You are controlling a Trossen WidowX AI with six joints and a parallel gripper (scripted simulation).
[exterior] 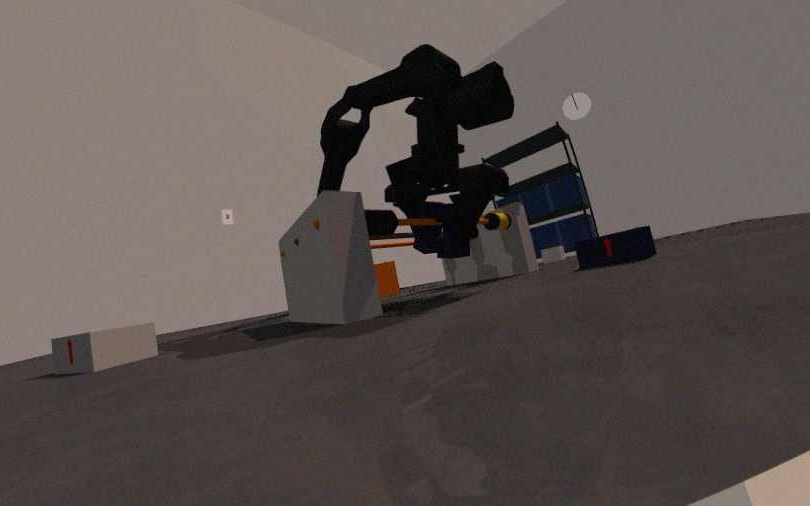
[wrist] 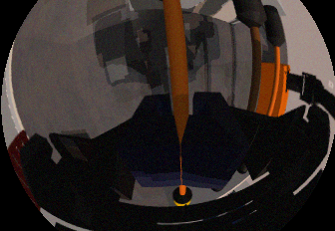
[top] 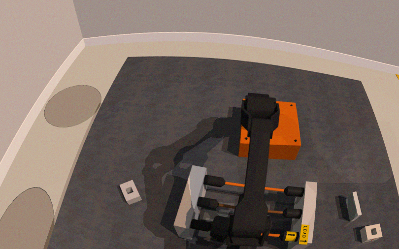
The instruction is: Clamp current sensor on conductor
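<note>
The dark blue split-core sensor [exterior: 455, 243] [wrist: 155, 151] sits round the LOAD conductor [top: 271, 234] [exterior: 411, 221] [wrist: 175, 45], which passes between its two upper parts in the wrist view. My gripper [exterior: 439, 226] [wrist: 182, 113] is shut on the sensor from both sides, with its fingers pointing down. The yellow LOAD marker [top: 304, 234] is on the right support, beside the conductor's yellow sleeve [top: 290, 236] [exterior: 499, 221]. The arm hides the sensor in the top view. The sensor's arrow and latch cannot be made out.
Two more conductors run behind, between the left support [top: 198, 174] [exterior: 326, 264] and right support [top: 311, 198] [exterior: 524, 248]. A holed block [top: 134, 198] [exterior: 122, 346] stands left. Another block [top: 369, 235] [exterior: 631, 248] and a thin plate [top: 355, 203] stand right. The arm's orange base [top: 287, 123] is behind.
</note>
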